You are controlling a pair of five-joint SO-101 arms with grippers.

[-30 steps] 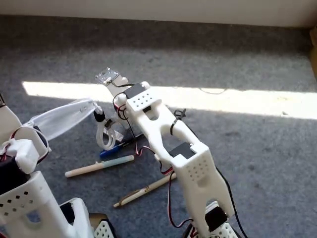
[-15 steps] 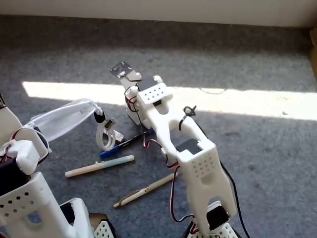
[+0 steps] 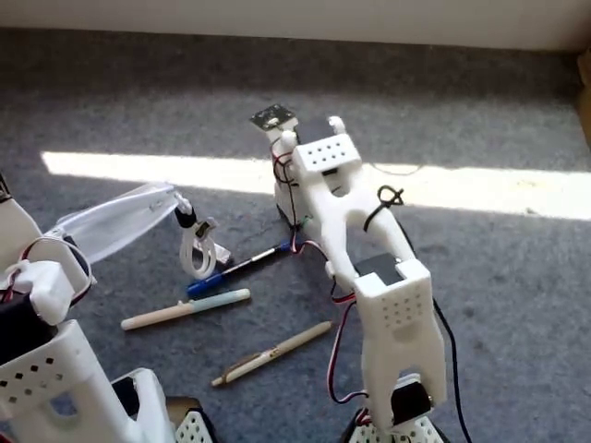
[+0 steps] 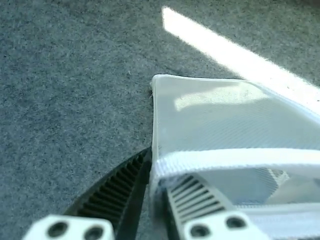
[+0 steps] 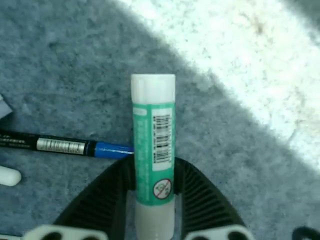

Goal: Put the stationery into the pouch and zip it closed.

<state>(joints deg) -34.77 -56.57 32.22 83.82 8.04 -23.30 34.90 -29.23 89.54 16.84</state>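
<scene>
Grey carpet (image 3: 517,277) crossed by a band of sunlight carries the scene, with two white arms rising from the near edge. The right arm (image 3: 360,240) stretches out over the middle of the carpet. The left arm (image 3: 55,369) stands at the near left corner.

The left gripper (image 4: 156,185) pinches one end of the clear mesh pouch (image 3: 111,221), one finger on each side of its white-taped rim. The pouch hangs from the gripper (its far end slopes toward the sunlit band).

The right gripper (image 5: 152,167) is pressed together on a green-labelled glue stick (image 5: 153,135), gripped low on its barrel. The white cap points away from the wrist.

In the right wrist view, a blue-capped pen (image 3: 235,271) lies on the carpet behind the glue stick, its blue end just meeting the barrel. A white loop-shaped item (image 3: 197,251) of unclear kind stands beside it, near the pouch's free end. A pale pen (image 3: 185,309) and a beige pen (image 3: 272,353) lie nearer the arms' bases, apart from each other.
</scene>
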